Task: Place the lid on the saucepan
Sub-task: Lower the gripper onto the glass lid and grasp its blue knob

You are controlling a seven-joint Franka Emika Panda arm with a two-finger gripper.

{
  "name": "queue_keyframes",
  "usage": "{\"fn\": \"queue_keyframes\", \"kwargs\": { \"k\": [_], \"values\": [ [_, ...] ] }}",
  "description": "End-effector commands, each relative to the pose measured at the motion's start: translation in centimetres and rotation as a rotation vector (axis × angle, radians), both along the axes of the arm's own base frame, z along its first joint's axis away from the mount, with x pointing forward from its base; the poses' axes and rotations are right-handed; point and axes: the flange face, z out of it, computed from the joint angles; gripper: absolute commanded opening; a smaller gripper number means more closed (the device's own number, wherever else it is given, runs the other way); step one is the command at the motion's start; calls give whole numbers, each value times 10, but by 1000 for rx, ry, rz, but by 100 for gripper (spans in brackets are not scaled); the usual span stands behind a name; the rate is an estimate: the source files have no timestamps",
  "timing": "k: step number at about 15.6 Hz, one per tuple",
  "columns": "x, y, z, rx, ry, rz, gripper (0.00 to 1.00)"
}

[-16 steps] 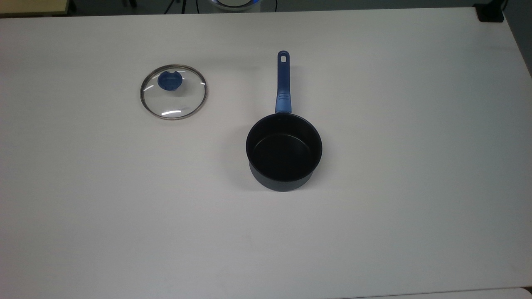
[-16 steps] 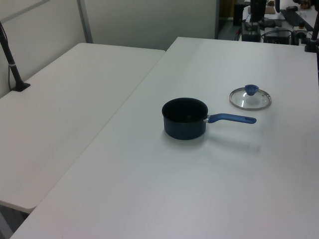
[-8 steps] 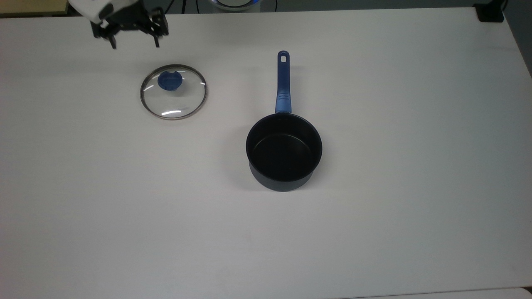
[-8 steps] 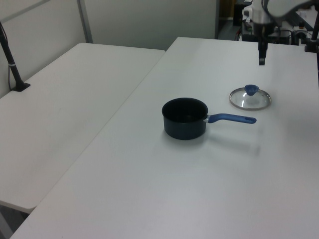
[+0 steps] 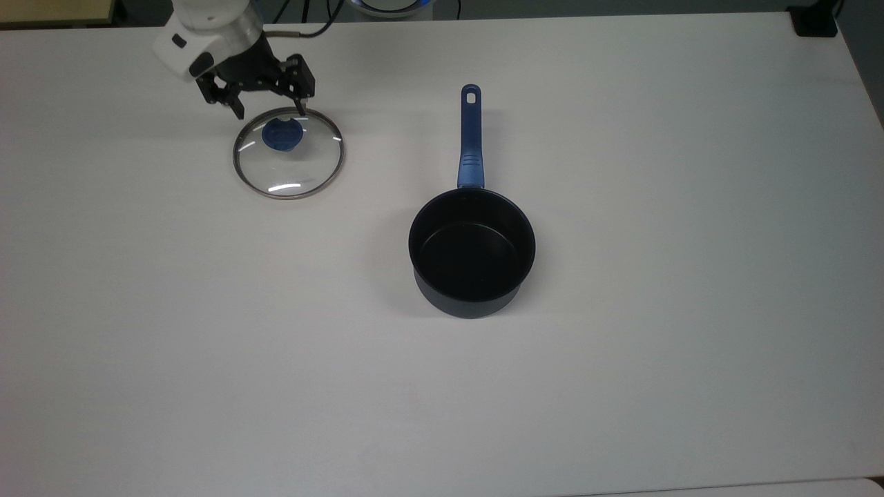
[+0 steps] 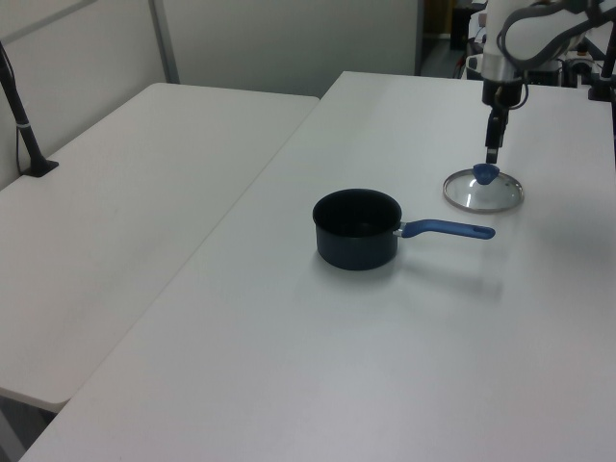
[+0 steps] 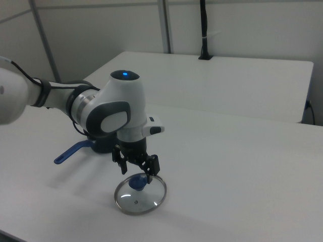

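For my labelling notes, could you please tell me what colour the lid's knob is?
Blue; the knob shows best in the top view.

From the right view the saucepan point(image 7: 96, 145) sits mostly behind the robot arm point(image 7: 108, 113); just its blue handle point(image 7: 70, 151) and a sliver of dark wall poke out. In the top view the arm runs off the upper edge. In the left view the gripper point(image 6: 493, 144) is too small and edge-on to judge its fingers. The table point(image 5: 621, 345) is cut off by the top view's sides.

End effector point(image 5: 271, 108) now nearer lid point(image 5: 289, 153)
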Motion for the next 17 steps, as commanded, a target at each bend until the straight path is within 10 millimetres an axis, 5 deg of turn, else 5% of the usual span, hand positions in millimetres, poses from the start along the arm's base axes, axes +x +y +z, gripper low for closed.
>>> {"fn": "queue_keyframes", "kwargs": {
  "k": [1,6,8,10,12,15,17],
  "values": [
    [9,5,-26,-6,-9,-35,97],
    [13,16,-39,-8,14,-53,97],
    [14,17,-40,-9,14,-53,81],
    [13,16,-37,-2,11,-64,52],
    [15,17,-34,-2,7,-101,46],
    [25,30,-12,3,2,-122,44],
    [42,44,24,8,-12,-104,45]
  ]
}}
